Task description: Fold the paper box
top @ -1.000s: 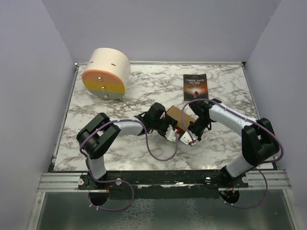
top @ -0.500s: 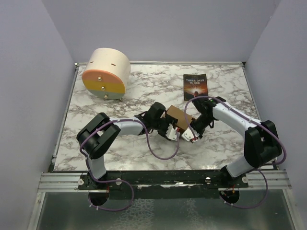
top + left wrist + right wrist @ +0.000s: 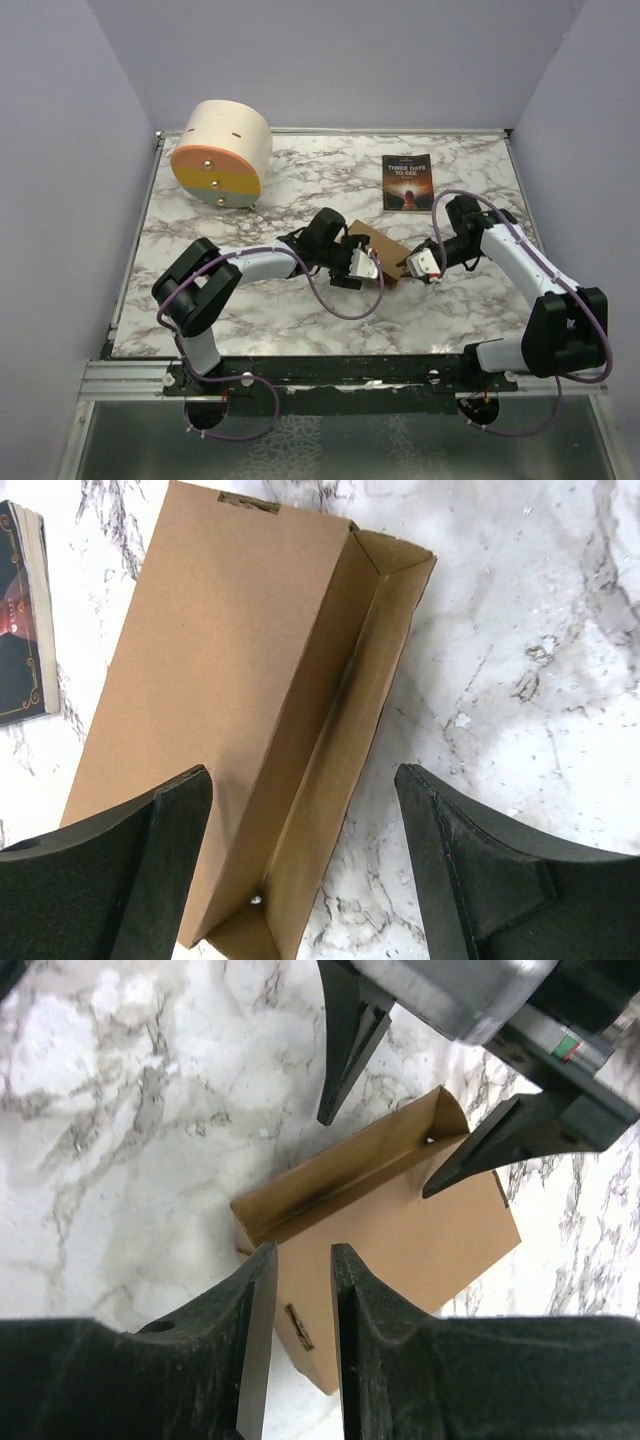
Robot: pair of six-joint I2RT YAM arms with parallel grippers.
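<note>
Looking down, we find the box (image 3: 380, 240) lying near the middle of the tabletop (image 3: 270, 200), whose surface is white marble pattern veined in grey. It is plain brown cardboard, matte and faintly fibrous, with crisp die-cut edges. In the left wrist view the box (image 3: 230, 680) shows one broad flat panel with a long narrow wall folded up along one side. A small triangular tab sits at the far corner and a short slot is cut in the far end. The left jaws hang over its near end, spread wide and gripping nothing; they are black, smooth and wedge-shaped. From the right wrist the box (image 3: 400, 1230) shows that raised wall as a thin upright strip curling at one end. The pointed tips of the left jaws stand to either side of that end, and we cannot tell whether they touch it. The right jaws sit just beside the slotted end, parted by a narrow gap with nothing between them. A dark paperback book (image 3: 407, 182) lies flat beyond the box, well apart from a squat cream cylinder (image 3: 222, 150) with an orange-yellow face at the far left corner.
</note>
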